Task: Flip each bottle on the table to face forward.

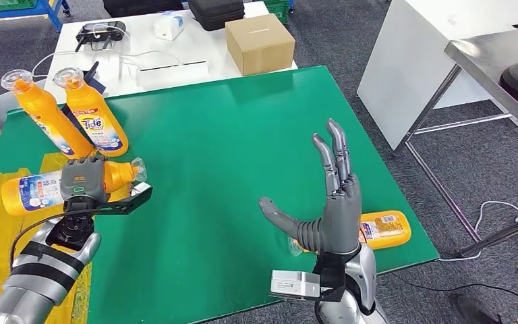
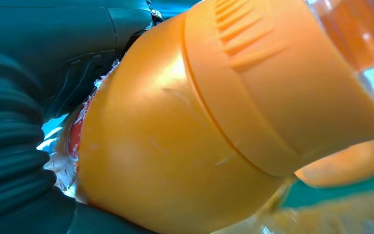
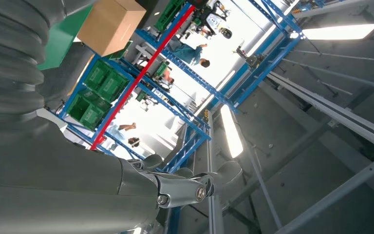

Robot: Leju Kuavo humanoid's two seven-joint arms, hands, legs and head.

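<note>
L hand (image 1: 81, 181) gripped an orange plastic bottle w/ blue-white label (image 1: 30, 190), held sideways at approx 9 o'clock above the green table (image 1: 229, 142), clear cap end pointing to 3. Two more upright orange bottles (image 1: 74, 115) stood just beyond at 10 o'clock, leaning. R hand (image 1: 334, 209) was raised, fingers spread apart, holding nothing, near 5 o'clock. Another orange bottle, lying flat (image 1: 384, 229), sat just beside that hand at the table's edge.

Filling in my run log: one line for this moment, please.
left hand: grips sideways bottle above table | right hand: open, raised | two bottles upright | one bottle lying at table edge
</note>
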